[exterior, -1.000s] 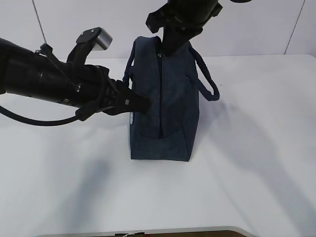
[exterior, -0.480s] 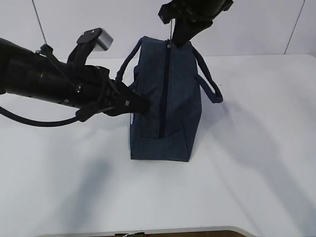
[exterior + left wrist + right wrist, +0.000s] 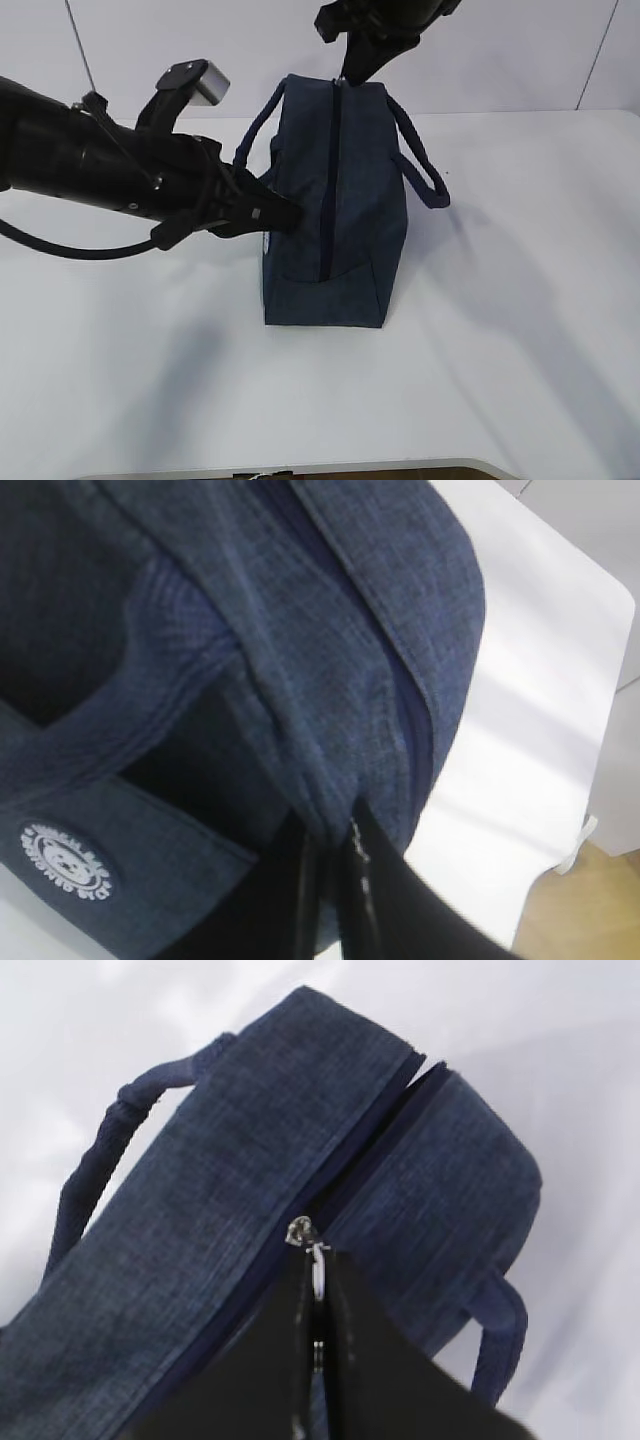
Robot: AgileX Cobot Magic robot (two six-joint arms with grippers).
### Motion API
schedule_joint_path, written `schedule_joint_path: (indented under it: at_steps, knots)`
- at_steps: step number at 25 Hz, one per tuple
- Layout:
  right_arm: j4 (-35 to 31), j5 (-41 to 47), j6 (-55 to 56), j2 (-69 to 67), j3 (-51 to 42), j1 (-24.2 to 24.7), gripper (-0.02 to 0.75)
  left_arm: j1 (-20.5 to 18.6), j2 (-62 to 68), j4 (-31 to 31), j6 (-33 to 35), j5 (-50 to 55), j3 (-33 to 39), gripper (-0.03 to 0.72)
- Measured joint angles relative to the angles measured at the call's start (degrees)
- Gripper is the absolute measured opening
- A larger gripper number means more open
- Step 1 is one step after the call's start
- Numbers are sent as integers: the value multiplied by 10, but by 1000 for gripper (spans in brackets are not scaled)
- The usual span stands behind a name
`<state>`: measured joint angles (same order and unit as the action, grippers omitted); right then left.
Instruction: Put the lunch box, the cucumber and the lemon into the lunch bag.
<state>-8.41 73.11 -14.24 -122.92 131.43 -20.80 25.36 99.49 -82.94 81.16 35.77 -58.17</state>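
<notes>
The navy lunch bag (image 3: 340, 230) stands upright on the white table (image 3: 520, 300). Its zipper (image 3: 331, 180) shows as a narrow dark line along the top and down the near end. My left gripper (image 3: 293, 212) is shut on a fold of the bag's fabric (image 3: 330, 780) at its left side, near the white round logo (image 3: 65, 860). My right gripper (image 3: 350, 78) is above the bag's far end, shut on the silver ring pull (image 3: 318, 1272) just behind the zipper slider (image 3: 300, 1230). The lunch box, the cucumber and the lemon are out of view.
The bag's two loop handles hang out to the sides, one on the left (image 3: 255, 140), one on the right (image 3: 425, 170). White table surface surrounds the bag, with a pale wall (image 3: 520, 50) behind it. The table's front edge (image 3: 300, 468) runs along the bottom.
My right gripper has moved with the ring pull toward the bag's far end. The bag's top has shifted slightly right. The left arm has held still.
</notes>
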Motion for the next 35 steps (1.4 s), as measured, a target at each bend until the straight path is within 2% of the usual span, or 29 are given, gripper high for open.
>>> schedule_joint_path:
  at_steps: [10,17,25,35]
  knots:
    - [12,-10,0,-43,59,4,5,0,0,32,0,3,0,-9]
    - [8,-19,0,-61,80,24,5,0,0,37,0,8,-1,-9]
    - [6,-54,0,-80,86,29,5,0,0,52,0,9,-3,-9]
    - [26,-50,-4,-81,87,30,5,-4,0,52,0,9,-3,-9]
